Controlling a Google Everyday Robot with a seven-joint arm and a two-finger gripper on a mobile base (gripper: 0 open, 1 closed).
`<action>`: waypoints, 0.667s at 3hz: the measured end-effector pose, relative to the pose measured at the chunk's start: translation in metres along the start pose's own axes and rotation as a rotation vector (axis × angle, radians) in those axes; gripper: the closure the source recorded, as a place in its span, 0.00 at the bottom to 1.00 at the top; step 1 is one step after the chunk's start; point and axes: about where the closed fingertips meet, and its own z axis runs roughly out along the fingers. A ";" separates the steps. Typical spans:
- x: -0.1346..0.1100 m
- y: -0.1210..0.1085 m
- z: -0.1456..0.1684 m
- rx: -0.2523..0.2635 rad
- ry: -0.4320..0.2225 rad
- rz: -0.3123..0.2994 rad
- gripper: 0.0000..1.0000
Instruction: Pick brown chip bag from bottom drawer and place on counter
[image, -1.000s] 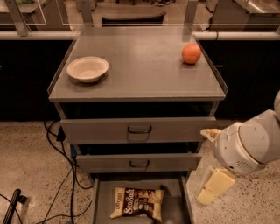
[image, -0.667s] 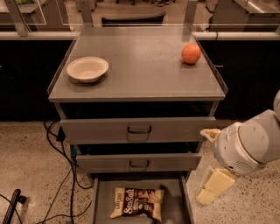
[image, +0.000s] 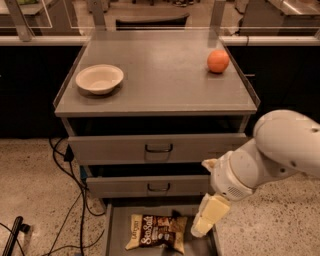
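Note:
The brown chip bag (image: 157, 231) lies flat on the floor of the open bottom drawer (image: 116, 225), its white lettering facing up. My gripper (image: 202, 225) hangs from the white arm at the right. It points down over the drawer's right edge, just right of the bag, and holds nothing. The counter (image: 165, 80) is the grey top of the cabinet above.
A cream bowl (image: 99, 78) sits on the counter's left side and an orange (image: 218, 61) at its back right. Both upper drawers (image: 159, 148) stand slightly open. Black cables (image: 70, 200) run over the speckled floor to the cabinet's left.
My arm and gripper have moved left and slightly down, from beside the cabinet to over the bottom drawer's right edge. The bag has not moved.

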 end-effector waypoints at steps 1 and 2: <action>0.022 -0.036 0.083 0.032 0.006 0.003 0.00; 0.022 -0.036 0.083 0.032 0.005 0.003 0.00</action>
